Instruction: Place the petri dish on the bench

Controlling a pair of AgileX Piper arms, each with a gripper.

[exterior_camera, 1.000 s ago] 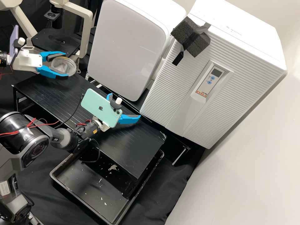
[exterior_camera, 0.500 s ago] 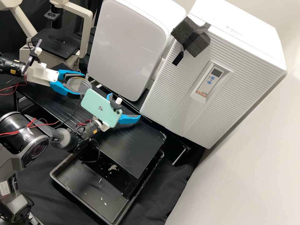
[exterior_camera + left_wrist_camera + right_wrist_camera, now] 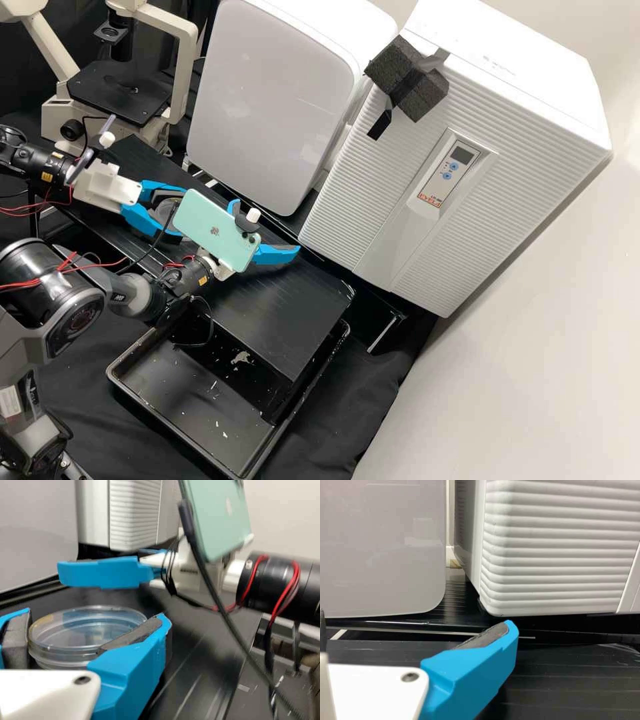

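Over the black bench, my left gripper is shut on the clear petri dish, which the green phone partly hides in the high view. In the left wrist view the round dish lies between the dark pads of my left gripper. My right gripper stands open and without a load above the bench, to the right of the dish. The right wrist view has my right gripper with its fingers wide apart.
White appliances stand along the bench's back edge, and a microscope is at the back left. In front, a black tray holds pale scraps. The right arm's phone and cable are close to the left gripper.
My left gripper has carried the petri dish rightward and toward the front, lower over the bench and near the right arm's phone. The right arm has kept still.
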